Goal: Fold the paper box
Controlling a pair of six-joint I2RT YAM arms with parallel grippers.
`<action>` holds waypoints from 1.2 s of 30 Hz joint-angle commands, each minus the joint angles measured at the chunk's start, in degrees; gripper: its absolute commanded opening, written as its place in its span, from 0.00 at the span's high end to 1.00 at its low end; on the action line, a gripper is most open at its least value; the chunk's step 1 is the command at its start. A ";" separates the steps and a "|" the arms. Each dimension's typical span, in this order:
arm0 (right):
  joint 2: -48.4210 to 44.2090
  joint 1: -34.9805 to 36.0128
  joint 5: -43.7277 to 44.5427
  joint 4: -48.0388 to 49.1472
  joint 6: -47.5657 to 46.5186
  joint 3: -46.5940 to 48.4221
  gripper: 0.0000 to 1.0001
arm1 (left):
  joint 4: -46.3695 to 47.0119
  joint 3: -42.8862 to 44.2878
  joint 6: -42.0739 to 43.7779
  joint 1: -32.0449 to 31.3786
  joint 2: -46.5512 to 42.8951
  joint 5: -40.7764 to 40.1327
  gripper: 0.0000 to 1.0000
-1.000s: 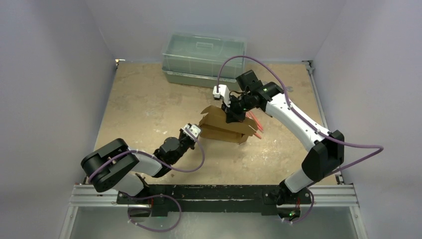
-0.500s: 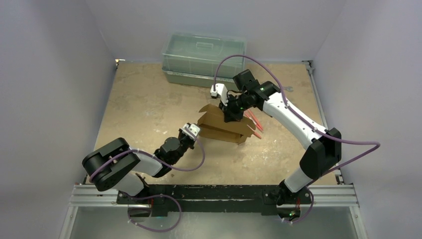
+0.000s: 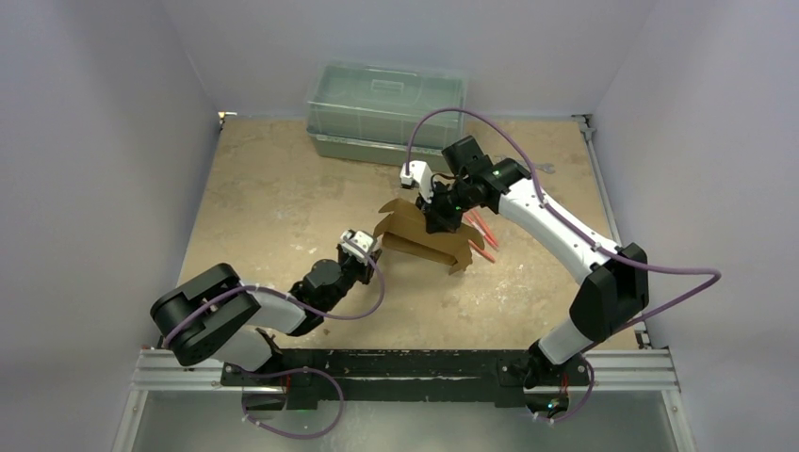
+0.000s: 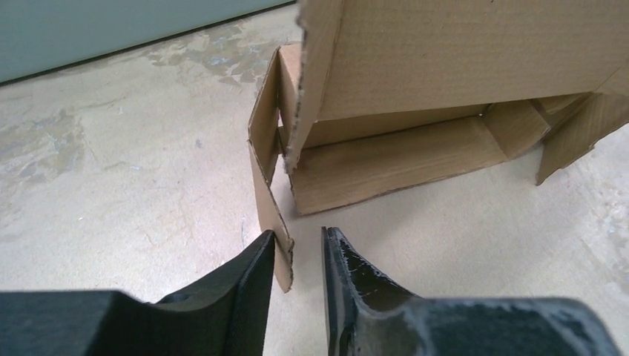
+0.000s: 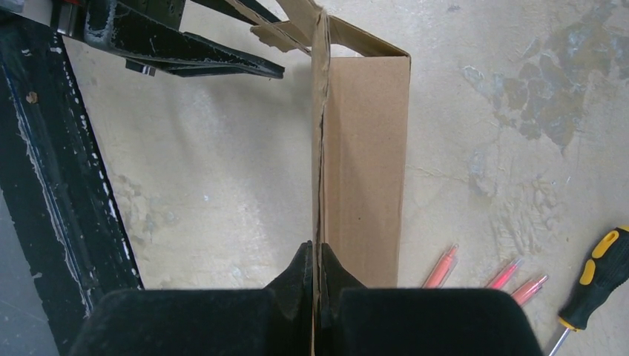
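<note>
The brown paper box (image 3: 426, 243) is partly formed and stands mid-table with scalloped flaps sticking out. My right gripper (image 3: 435, 218) is shut on its upright top panel; in the right wrist view the fingers (image 5: 317, 256) pinch the panel's thin edge, with the box's side (image 5: 367, 163) beside them. My left gripper (image 3: 366, 247) is at the box's left end. In the left wrist view it (image 4: 298, 237) is open, with a hanging end flap (image 4: 265, 185) between the jaws, lying against the left finger and apart from the right one.
A large translucent green-grey lidded plastic container (image 3: 386, 111) stands at the back. Red pens (image 3: 482, 231) lie just right of the box and also show in the right wrist view (image 5: 445, 265), next to a yellow-and-black screwdriver (image 5: 590, 285). Walls enclose the table on three sides.
My right gripper has shifted slightly left with the box's panel, and the box has tilted and narrowed. My left gripper has edged a little left and stays at the end flap.
</note>
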 commanded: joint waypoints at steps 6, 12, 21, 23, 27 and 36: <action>-2.17 0.04 0.68 1.86 1.04 -0.92 1.00 | 0.10 -0.85 -5.16 -0.27 -3.18 5.27 0.58; -2.54 0.03 0.86 1.87 0.94 -1.32 1.00 | -3.86 -1.58 -8.96 0.53 -7.84 6.77 0.45; -2.41 0.07 0.60 1.69 0.67 -1.37 1.00 | -31.53 2.98 -15.82 3.75 -31.07 10.69 0.40; -2.29 0.09 0.59 1.68 0.64 -1.22 1.00 | -36.92 3.03 -16.67 3.84 -37.16 7.69 0.40; -2.13 0.11 0.41 1.56 0.53 -1.10 1.00 | -45.61 2.09 -18.75 3.93 -46.82 -4.97 0.40; -2.32 0.04 0.41 1.25 0.42 -1.09 1.00 | -43.01 5.05 -23.23 12.95 -39.25 -10.84 0.40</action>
